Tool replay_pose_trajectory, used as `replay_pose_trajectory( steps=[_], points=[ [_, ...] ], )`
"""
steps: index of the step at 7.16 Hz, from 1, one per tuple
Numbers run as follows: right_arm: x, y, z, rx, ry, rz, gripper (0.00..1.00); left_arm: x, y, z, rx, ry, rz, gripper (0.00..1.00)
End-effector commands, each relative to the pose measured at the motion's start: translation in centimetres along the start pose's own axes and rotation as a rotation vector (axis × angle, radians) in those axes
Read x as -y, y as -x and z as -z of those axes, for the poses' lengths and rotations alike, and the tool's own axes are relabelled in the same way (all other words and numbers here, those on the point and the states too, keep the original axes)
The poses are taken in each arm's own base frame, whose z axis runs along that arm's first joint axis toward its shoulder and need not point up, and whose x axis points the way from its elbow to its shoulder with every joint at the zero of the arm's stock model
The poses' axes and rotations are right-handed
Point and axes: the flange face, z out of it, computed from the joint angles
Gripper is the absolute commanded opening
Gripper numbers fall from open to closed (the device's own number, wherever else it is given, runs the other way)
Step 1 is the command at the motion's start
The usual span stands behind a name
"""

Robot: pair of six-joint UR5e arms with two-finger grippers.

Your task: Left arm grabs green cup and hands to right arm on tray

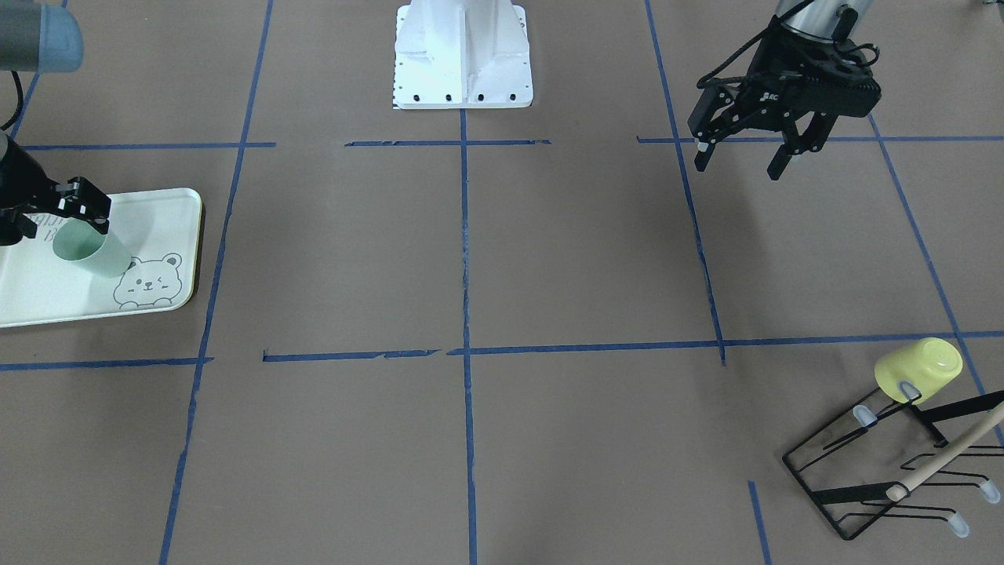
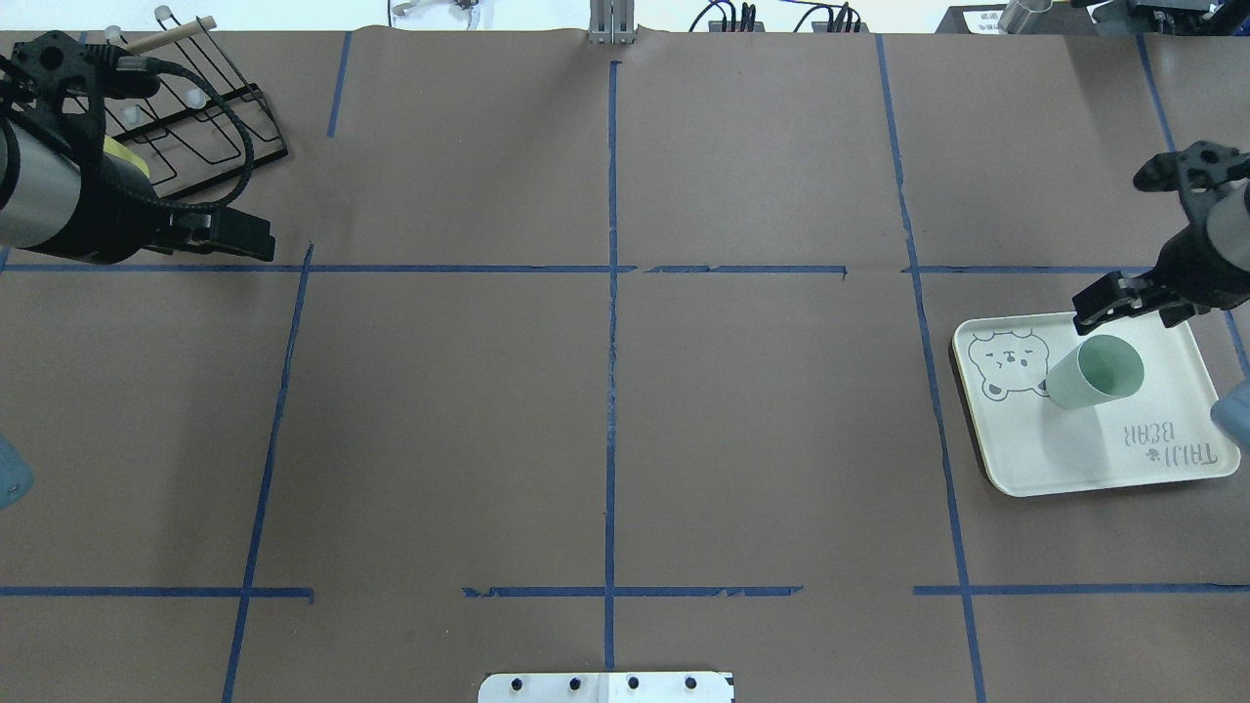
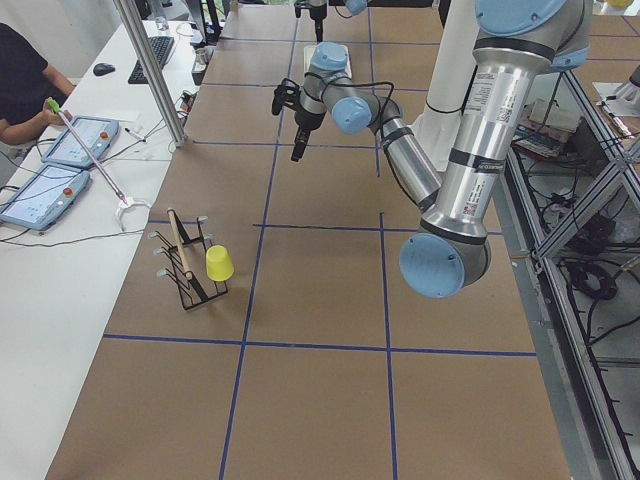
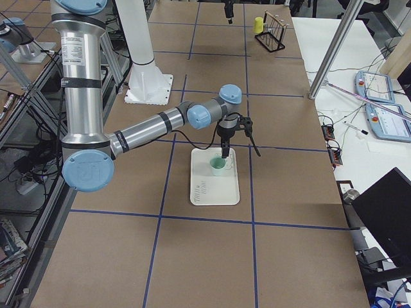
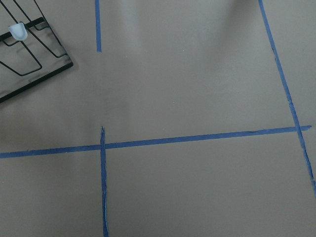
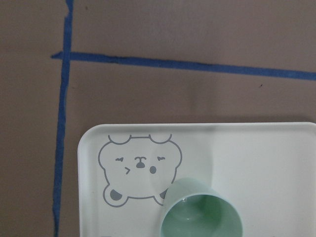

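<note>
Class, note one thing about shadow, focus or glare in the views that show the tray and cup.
Right wrist view: the small mint-green plastic cup is sharp; a soft shadow darkens the brown paper beyond the cream rectangular bear tray. Overhead view: a pale blue shape at the right edge is out of focus. Neither shows strong glare.

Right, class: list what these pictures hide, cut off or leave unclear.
- Right gripper: cut by the front view's left edge and partly hidden by its own body overhead. It does not grip the green cup.
- Yellow cup: overhead, mostly behind the left arm.
- Tray: cut by the front view's left edge.
- Rack: left wrist view shows only a corner.
</note>
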Motion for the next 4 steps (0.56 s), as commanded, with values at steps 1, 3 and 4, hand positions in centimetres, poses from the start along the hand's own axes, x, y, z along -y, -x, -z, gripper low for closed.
replay_pose_trajectory(
  steps=[1, 3, 4],
  points=[
    [1.0, -5.2, 7.0, 0.060, -0.069, 0.006, 1.00, -0.9, 4.2, -1.0, 0.067, 0.030, -0.095, 1.00],
    [-1.8, -14.5, 10.3, 0.066, -0.087, -0.015, 1.00, -1.5, 11.6, -0.3, 0.126, 0.086, -0.236, 1.00],
    [-4.9, -18.8, 10.0, 0.054, -0.080, -0.038, 1.00, -1.1, 16.9, 2.1, 0.069, 0.137, -0.256, 1.00]
  ],
)
